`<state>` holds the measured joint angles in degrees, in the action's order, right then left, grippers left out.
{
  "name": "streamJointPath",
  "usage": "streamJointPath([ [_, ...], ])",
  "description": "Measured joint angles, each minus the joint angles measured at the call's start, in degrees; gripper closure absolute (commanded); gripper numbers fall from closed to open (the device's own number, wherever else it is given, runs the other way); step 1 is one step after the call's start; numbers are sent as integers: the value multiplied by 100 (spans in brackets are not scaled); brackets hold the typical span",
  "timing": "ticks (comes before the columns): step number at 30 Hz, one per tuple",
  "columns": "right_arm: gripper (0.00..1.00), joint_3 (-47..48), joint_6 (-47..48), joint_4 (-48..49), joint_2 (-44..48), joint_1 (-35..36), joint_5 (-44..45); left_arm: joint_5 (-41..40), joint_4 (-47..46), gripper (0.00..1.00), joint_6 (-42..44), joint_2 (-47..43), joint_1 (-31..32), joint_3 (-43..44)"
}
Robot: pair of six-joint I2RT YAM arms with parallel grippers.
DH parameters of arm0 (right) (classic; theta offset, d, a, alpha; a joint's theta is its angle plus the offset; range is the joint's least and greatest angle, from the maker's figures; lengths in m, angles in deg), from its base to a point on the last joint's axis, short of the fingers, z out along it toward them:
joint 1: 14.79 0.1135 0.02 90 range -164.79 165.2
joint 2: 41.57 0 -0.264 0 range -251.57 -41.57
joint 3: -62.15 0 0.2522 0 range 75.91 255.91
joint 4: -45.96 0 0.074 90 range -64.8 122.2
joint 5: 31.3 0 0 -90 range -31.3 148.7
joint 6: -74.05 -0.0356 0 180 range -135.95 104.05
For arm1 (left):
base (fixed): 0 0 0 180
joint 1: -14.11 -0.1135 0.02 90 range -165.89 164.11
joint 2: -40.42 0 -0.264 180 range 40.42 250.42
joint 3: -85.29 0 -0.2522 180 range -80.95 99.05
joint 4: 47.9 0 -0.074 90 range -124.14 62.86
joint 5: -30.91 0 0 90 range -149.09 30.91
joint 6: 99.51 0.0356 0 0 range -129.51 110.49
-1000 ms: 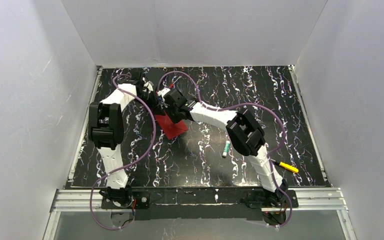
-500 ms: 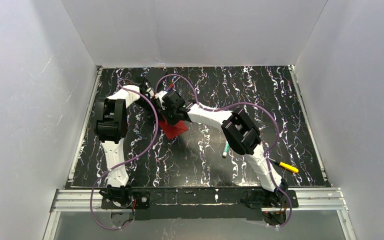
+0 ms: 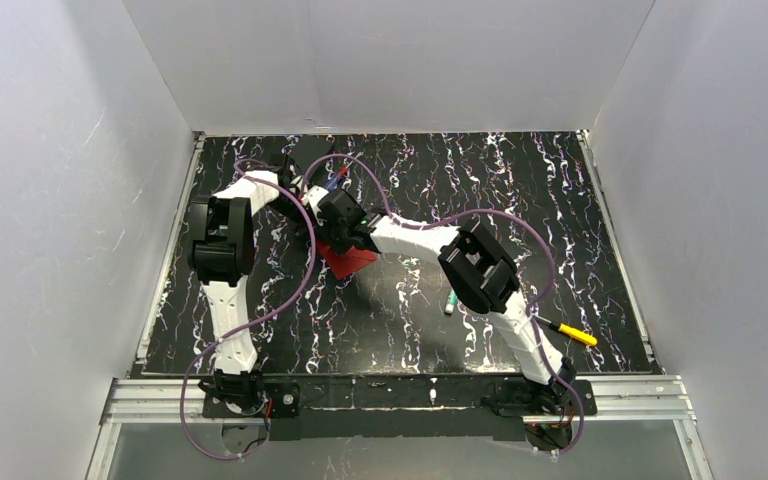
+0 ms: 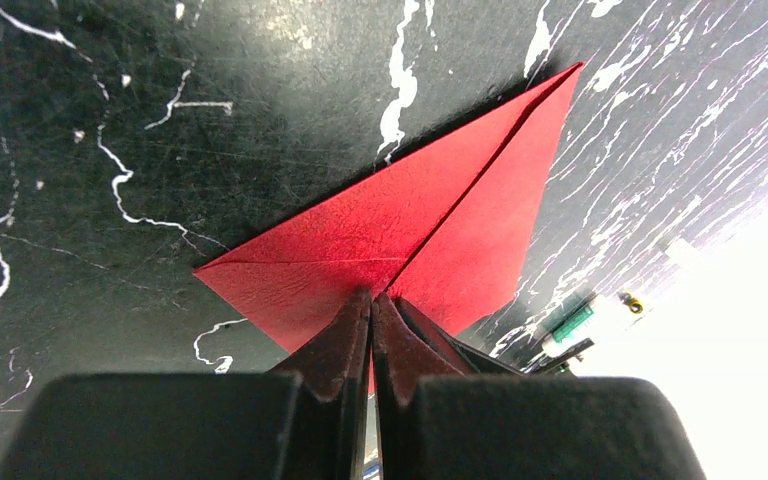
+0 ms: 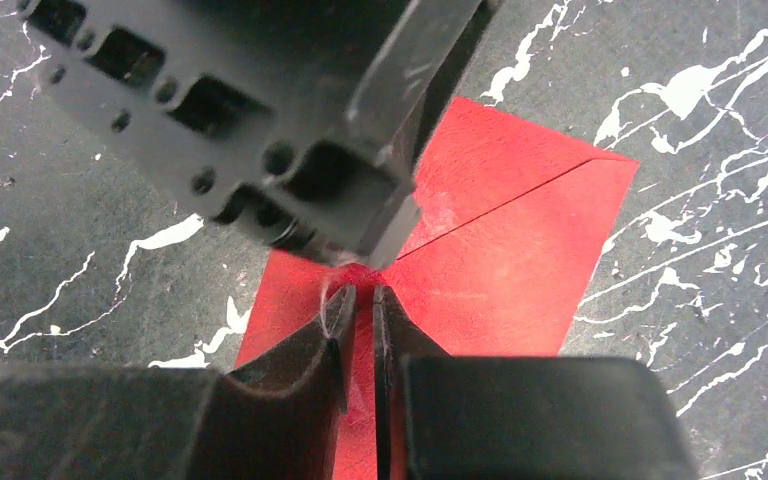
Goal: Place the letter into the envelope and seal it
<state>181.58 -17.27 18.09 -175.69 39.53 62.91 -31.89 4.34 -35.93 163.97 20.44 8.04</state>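
A bright red paper envelope (image 3: 354, 259) lay flat on the black, white-veined table surface (image 3: 480, 190), a little left of its centre and about midway between the near and far edges. Both arms were bent inward over it, and most of it was hidden beneath them in the overhead view.

In the left wrist view, the left gripper (image 4: 371, 297) was seen fully closed, its two dark fingers pressed together with nothing between them. Their tips were set down on the red paper at the point where the envelope's fold lines met.

The right gripper (image 5: 360, 295) was placed directly opposite, with its tips just beside those of the left gripper on the same spot. Only a narrow slit was left between its jaws, through which red paper was seen. Whether any paper was pinched there could not be told.

A small green-and-white pen-like stick (image 3: 451, 297) lay right of centre, well apart from the envelope. A yellow-handled tool (image 3: 573, 335) lay near the near right corner.
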Motion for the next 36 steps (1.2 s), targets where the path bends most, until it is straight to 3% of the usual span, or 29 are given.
streamJointPath([
  [9,80,-822,260,815,332,155,448,393,-11,100,28,129,-146,20],
  [26,80,-1849,-13,649,1099,46,546,592,203,100,146,341,-162,278],
  [32,71,-1851,-339,-166,1346,-317,282,684,195,100,227,345,-160,289],
  [36,59,-1851,-629,-719,1764,-590,-4,758,188,86,243,323,-160,299],
])
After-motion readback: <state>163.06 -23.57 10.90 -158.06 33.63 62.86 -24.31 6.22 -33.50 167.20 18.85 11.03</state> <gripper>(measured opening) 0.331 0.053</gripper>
